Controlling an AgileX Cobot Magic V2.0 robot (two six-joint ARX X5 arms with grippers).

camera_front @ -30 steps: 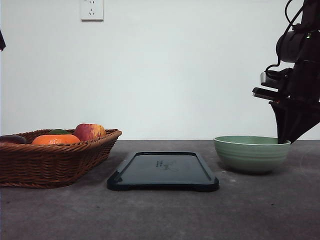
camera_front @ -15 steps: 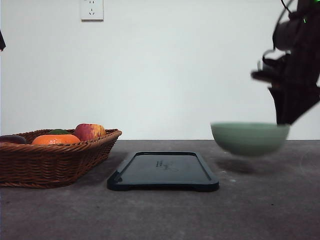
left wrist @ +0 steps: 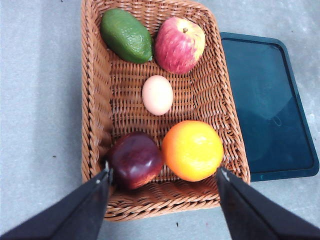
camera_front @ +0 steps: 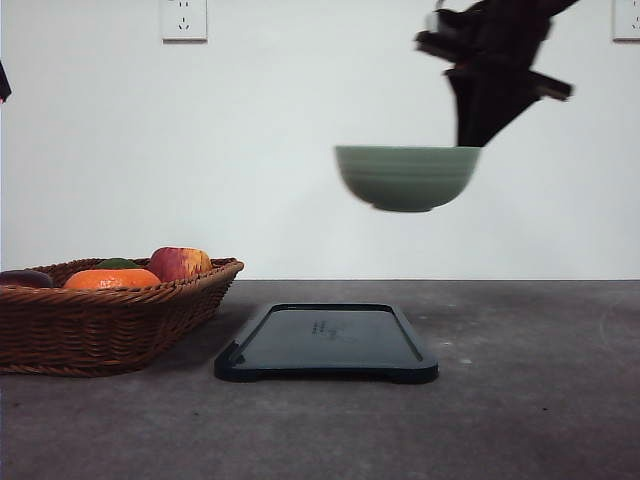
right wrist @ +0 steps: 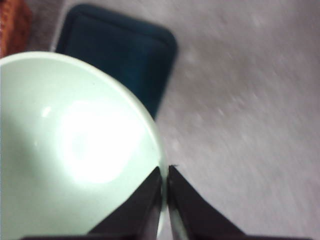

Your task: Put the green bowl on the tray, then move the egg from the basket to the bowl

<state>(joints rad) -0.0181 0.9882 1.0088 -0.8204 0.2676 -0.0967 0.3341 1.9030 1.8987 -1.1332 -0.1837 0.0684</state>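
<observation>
Green bowl (camera_front: 406, 177) is up in the air right now, pinched at its rim by my right gripper (right wrist: 164, 195), one finger inside the lip and one outside, squeezed nearly flat together on the ceramic. It's hanging well above the table, over the right end of the tray (camera_front: 326, 343), so it's not centred on it. Since I'm only holding one edge, the far side wants to sag, so my plan is to keep the wrist level, slide a bit more toward the middle of the tray, then come down slow and straight. I'd want the foot sitting flat on the tray floor, clear of the raised rim, before I let go, otherwise it'll rock or clack. The wrist picture is blurry, so I wouldn't trust it for fine aim until things settle. My left gripper (left wrist: 162, 182) is spread wide and empty above the near end of the basket (left wrist: 95, 125), and the egg (left wrist: 157, 95) sits in the middle of it between the fruit, ready for later.
</observation>
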